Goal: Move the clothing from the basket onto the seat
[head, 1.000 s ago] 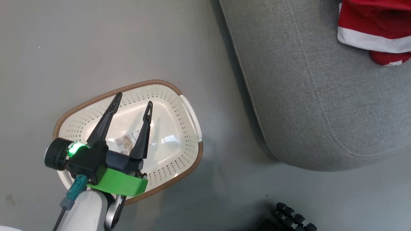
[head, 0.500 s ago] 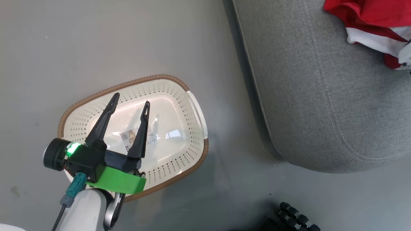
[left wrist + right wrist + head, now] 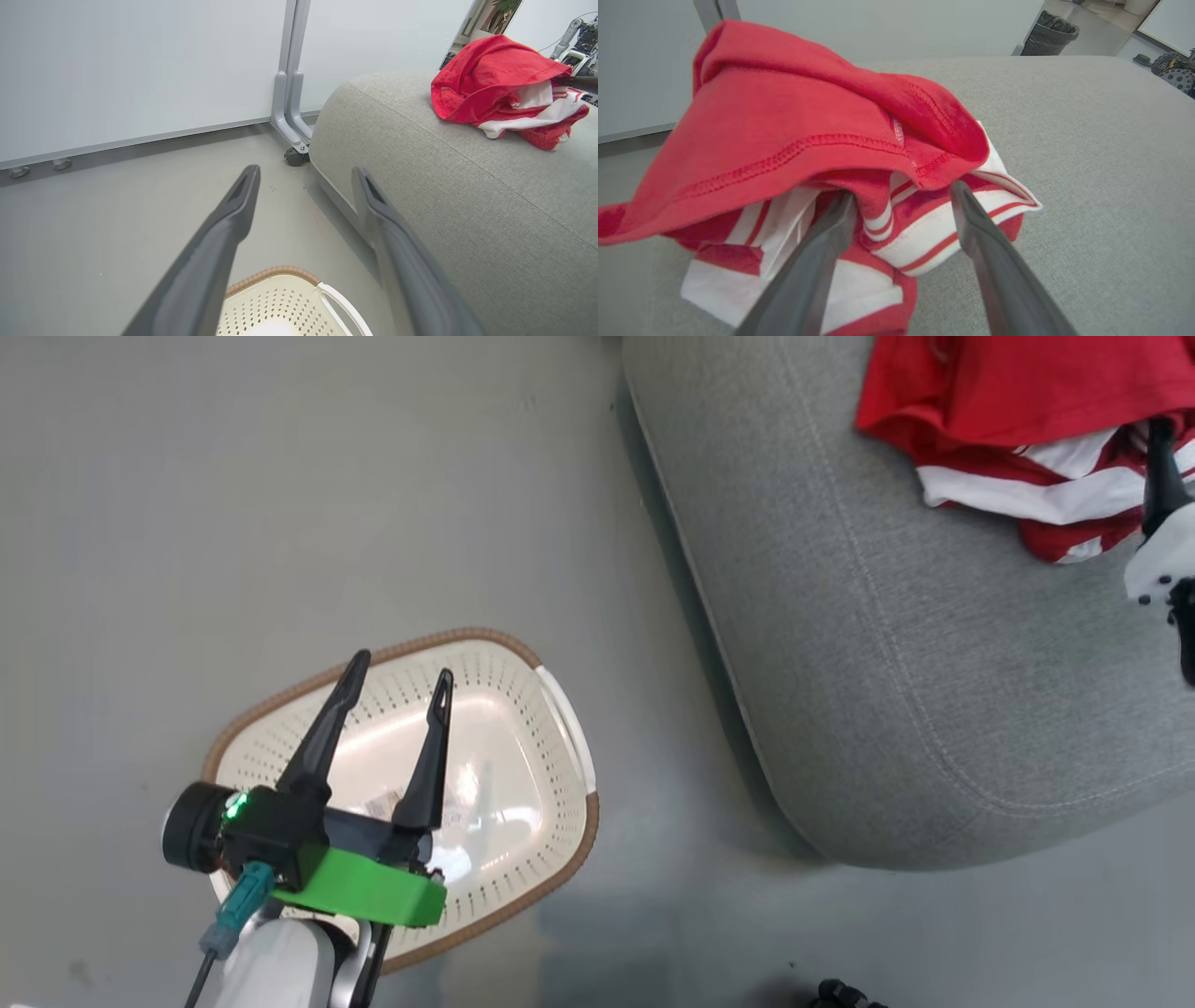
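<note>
Right wrist view: the right gripper point(image 3: 901, 190) is seen spread about a fold of the clothing point(image 3: 808, 126) heaped on the seat point(image 3: 1087, 140), so release is judged in hand and snag-free withdrawal called for, while the left gripper point(image 3: 401, 667) is held spread over the basket point(image 3: 467, 635).

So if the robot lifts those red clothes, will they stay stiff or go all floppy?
Probably floppy: the clothing lies crumpled in soft folds on the seat, so it would likely droop from the right gripper. It looks thin, so probably light. It likely won't roll, being a limp heap.
</note>
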